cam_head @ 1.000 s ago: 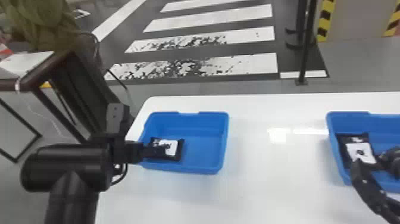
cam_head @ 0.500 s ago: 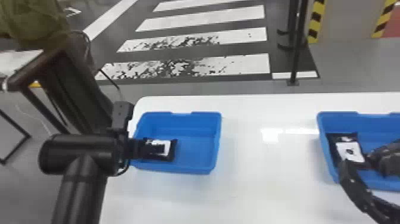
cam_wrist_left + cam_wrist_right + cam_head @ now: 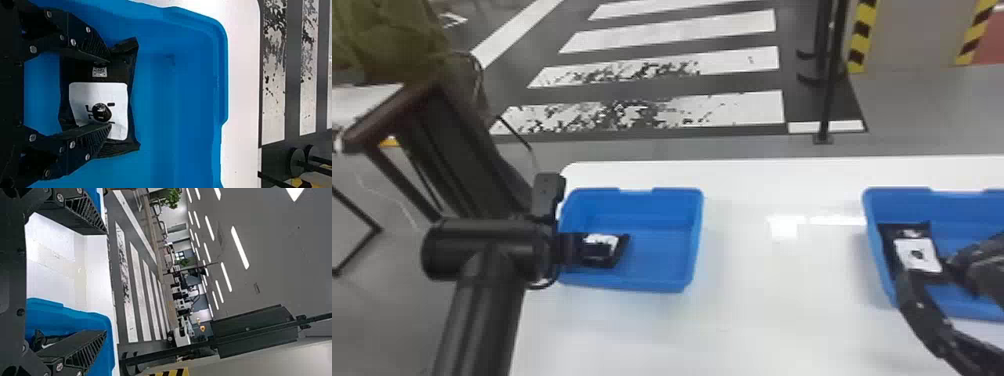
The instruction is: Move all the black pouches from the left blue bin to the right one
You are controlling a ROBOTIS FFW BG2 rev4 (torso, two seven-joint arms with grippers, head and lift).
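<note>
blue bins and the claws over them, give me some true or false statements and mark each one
1. The left claw is open. True.
2. The left bin holds no pouch. False: a black pouch lies in it.
3. The right bin holds a black pouch with a white label. True.
4. The two bins touch. False: bare white tabletop lies between them.
5. The right claw is shut. False: its fingers stand apart.

A glossy white surface (image 3: 782, 310) fronts a grey floor (image 3: 932, 110) with a black-and-white crosswalk (image 3: 732, 111), under a grey ceiling (image 3: 274, 266) with white strip lights (image 3: 240, 247).
</note>
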